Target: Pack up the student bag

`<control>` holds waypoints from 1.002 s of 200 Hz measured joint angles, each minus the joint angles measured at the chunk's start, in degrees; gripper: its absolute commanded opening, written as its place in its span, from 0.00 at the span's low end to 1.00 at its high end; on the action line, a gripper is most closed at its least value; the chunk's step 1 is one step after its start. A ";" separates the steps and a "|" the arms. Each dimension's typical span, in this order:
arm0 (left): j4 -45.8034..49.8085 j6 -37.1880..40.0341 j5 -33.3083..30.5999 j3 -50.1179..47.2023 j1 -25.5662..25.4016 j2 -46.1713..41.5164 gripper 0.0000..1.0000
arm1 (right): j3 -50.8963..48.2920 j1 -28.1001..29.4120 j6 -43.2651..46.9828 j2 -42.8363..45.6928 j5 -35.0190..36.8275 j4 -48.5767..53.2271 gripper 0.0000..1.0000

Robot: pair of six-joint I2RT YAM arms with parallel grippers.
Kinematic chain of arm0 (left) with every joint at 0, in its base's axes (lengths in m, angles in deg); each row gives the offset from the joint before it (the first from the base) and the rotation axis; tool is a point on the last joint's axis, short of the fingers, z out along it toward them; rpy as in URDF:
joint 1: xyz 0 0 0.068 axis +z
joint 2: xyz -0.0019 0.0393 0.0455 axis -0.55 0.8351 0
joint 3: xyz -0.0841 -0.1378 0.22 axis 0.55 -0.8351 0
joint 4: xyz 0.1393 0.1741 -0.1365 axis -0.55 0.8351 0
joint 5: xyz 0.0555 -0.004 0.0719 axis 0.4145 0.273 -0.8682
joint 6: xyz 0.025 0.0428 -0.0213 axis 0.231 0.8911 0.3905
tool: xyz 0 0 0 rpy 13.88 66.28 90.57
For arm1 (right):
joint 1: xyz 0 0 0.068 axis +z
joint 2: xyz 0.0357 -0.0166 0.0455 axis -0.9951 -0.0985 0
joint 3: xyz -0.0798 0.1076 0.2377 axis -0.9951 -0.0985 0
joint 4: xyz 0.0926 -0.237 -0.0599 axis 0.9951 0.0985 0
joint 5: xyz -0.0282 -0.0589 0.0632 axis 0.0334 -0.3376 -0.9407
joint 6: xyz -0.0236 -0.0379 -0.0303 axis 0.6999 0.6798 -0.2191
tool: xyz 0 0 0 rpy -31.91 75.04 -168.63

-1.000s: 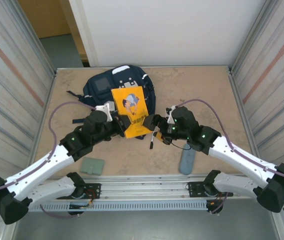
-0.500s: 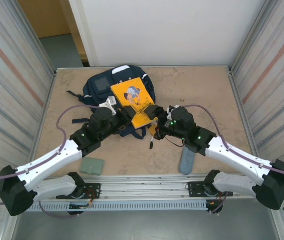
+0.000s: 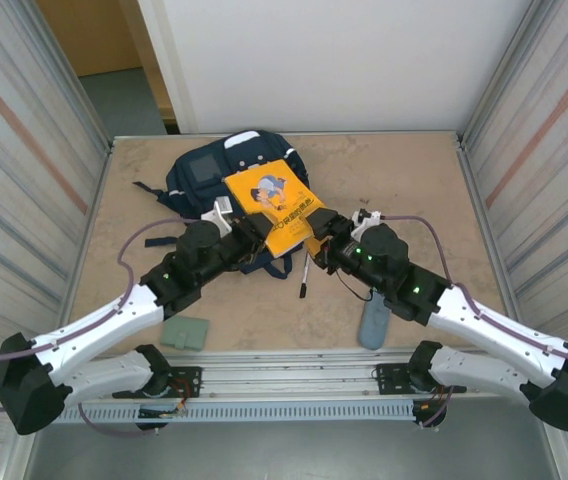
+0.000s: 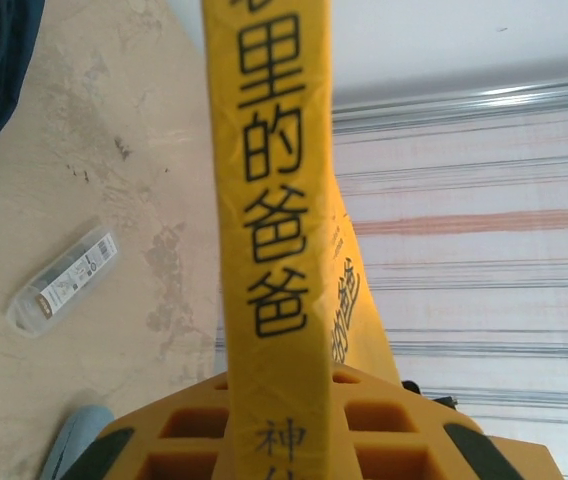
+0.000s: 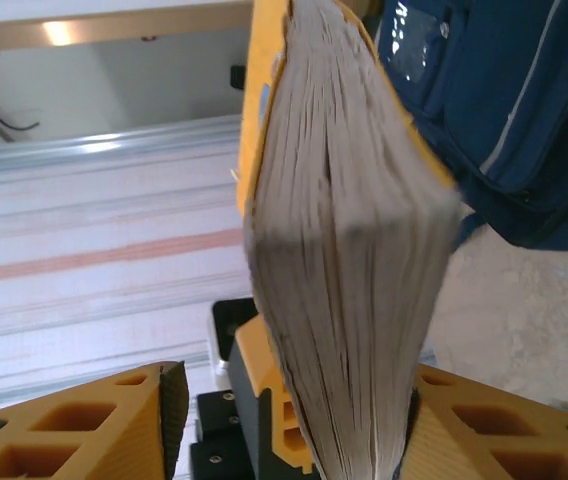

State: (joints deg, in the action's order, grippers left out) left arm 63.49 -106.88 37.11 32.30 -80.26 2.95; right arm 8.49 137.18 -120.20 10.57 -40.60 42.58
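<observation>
The student bag (image 3: 204, 172) is a navy backpack lying at the back of the table, also seen in the right wrist view (image 5: 504, 100). A yellow book (image 3: 282, 205) is held up in front of it, tilted to the right. My left gripper (image 3: 259, 237) is shut on the book's spine (image 4: 264, 200), which carries black characters. My right gripper (image 3: 316, 243) straddles the book's page edge (image 5: 349, 250): one finger touches the pages, while the other finger (image 5: 154, 400) stands apart with a gap, so it is open.
A grey-blue pencil case (image 3: 374, 322) lies near the front edge on the right. A green wallet (image 3: 184, 331) lies front left. A small clear tube (image 3: 304, 278) rests between the arms (image 4: 64, 280). Metal walls close both sides.
The book has swung from upright to leaning right and back. My right gripper has come onto its page edge and its jaws have narrowed. The left grip is unchanged.
</observation>
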 measured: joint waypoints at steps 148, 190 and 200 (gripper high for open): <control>19.54 31.39 8.63 10.16 3.67 0.48 0.79 | 2.14 -5.51 13.53 -2.93 -3.76 7.50 0.00; 30.82 64.46 -1.62 15.17 3.28 5.57 0.85 | 5.07 -17.16 23.02 4.92 -6.51 18.10 0.00; 34.01 69.64 -3.54 16.31 3.43 9.49 0.85 | 5.07 -19.58 24.50 7.13 -6.97 20.31 0.00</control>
State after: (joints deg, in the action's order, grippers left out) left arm 97.50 -37.24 33.57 48.60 -76.83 12.44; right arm 13.56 117.60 -95.70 17.70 -47.57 62.89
